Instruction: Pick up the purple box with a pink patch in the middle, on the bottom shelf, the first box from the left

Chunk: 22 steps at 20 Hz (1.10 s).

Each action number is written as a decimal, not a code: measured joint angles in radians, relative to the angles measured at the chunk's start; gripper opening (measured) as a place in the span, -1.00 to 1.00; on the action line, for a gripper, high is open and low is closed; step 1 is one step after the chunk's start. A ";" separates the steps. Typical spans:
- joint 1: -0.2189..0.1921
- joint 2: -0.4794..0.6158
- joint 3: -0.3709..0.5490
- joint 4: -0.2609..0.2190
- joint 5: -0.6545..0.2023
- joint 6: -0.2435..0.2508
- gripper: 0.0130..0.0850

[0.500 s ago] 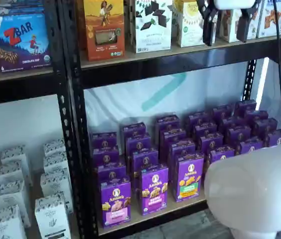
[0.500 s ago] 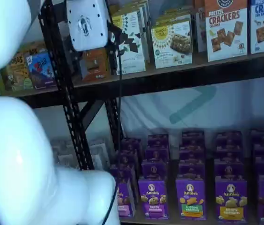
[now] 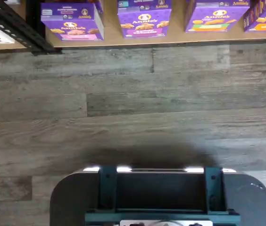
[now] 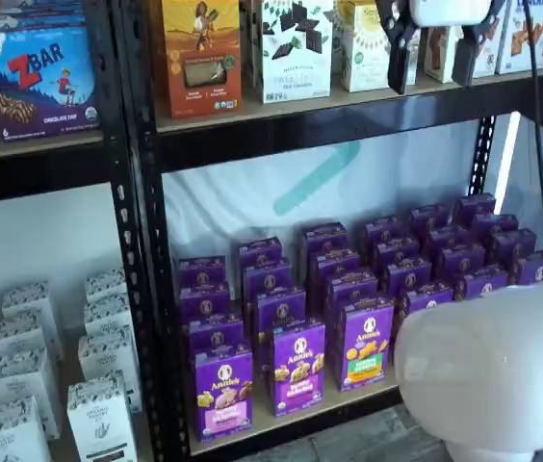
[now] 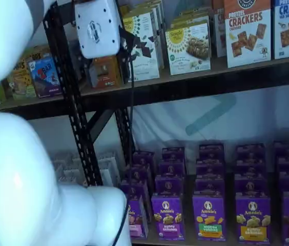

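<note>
The gripper hangs at the top of a shelf view, its white body cut off by the edge and its 2 black fingers pointing down with a plain gap between them, released and holding nothing. A black cable drops just to the right of the fingers. They sit level with the upper shelf's row of cartons, in front of a white carton.

The purple box stands far below the fingers and to their left, upright at the front left corner of the bottom shelf, well apart from them. Its pink band runs across the lower front. Across a clear gap from its right side is a purple carton with a darker band, then one with a green band.

In the wrist view the purple box shows at the shelf's edge beside the black upright, above grey wood-look flooring. In a shelf view the white arm covers most of that box.
</note>
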 joint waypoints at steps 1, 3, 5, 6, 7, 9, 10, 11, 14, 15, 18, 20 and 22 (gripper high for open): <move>0.003 -0.003 0.010 -0.006 -0.010 0.001 1.00; 0.006 -0.009 0.033 -0.014 -0.035 0.001 1.00; 0.005 -0.008 0.054 -0.017 -0.055 -0.001 1.00; 0.008 -0.008 0.064 -0.022 -0.063 0.000 1.00; 0.012 -0.007 0.075 -0.030 -0.073 0.002 1.00; 0.029 -0.004 0.100 -0.055 -0.096 0.012 1.00; 0.036 -0.005 0.115 -0.064 -0.110 0.016 1.00; 0.036 -0.006 0.131 -0.065 -0.127 0.017 1.00; 0.022 -0.012 0.182 -0.040 -0.183 0.010 1.00; 0.015 -0.016 0.201 -0.028 -0.205 0.006 1.00; -0.003 -0.013 0.248 0.005 -0.254 -0.009 1.00; -0.010 -0.016 0.284 0.019 -0.297 -0.016 1.00; -0.012 -0.029 0.327 0.024 -0.357 -0.021 1.00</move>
